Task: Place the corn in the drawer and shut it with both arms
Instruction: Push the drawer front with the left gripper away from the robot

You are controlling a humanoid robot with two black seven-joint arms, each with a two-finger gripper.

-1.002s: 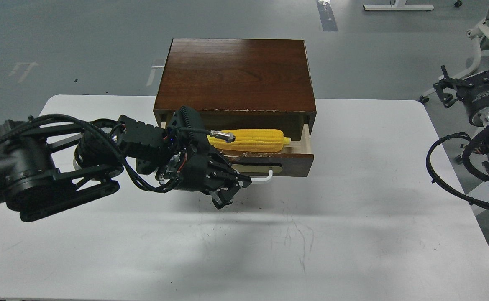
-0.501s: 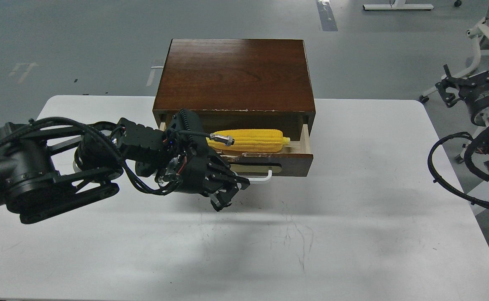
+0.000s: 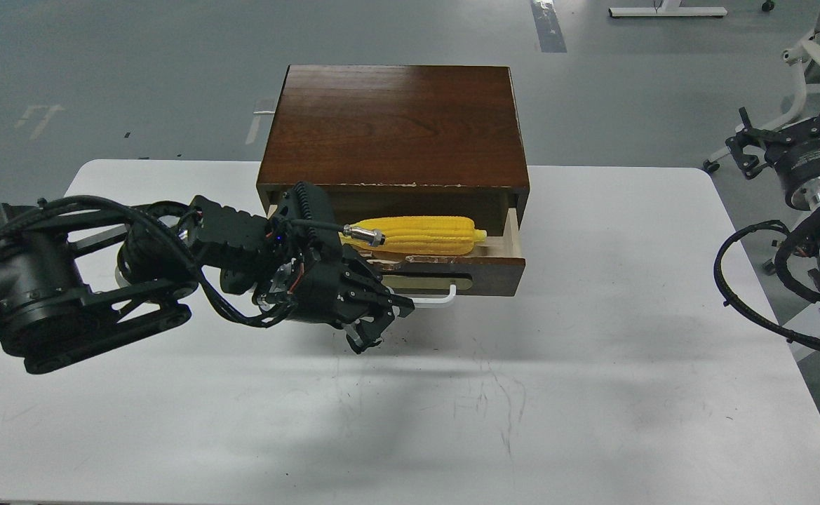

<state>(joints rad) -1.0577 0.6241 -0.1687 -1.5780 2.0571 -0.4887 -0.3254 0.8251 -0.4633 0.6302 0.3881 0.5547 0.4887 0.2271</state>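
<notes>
The yellow corn (image 3: pixel 417 235) lies lengthwise inside the open drawer (image 3: pixel 466 265), its left end hidden behind my left arm's cable plug. The drawer has a dark brown chipped front with a white bar handle (image 3: pixel 438 300) and is pulled partway out of the brown wooden cabinet (image 3: pixel 395 126). My left gripper (image 3: pixel 380 324) is closed and empty. It hangs well above the table in front of the drawer's left part, close to the handle's left end. My right gripper (image 3: pixel 795 137) is far off at the right edge beside the table, dark and seen end-on.
The white table (image 3: pixel 452 407) carries the cabinet at its back middle. My left arm (image 3: pixel 87 280) lies across the table's left side. The right arm's looped cable (image 3: pixel 739 280) hangs at the table's right edge. A white chair base (image 3: pixel 802 63) stands on the floor behind.
My left gripper has drifted slightly left and a little back from the drawer front. The corn, the drawer and the right arm have stayed put.
</notes>
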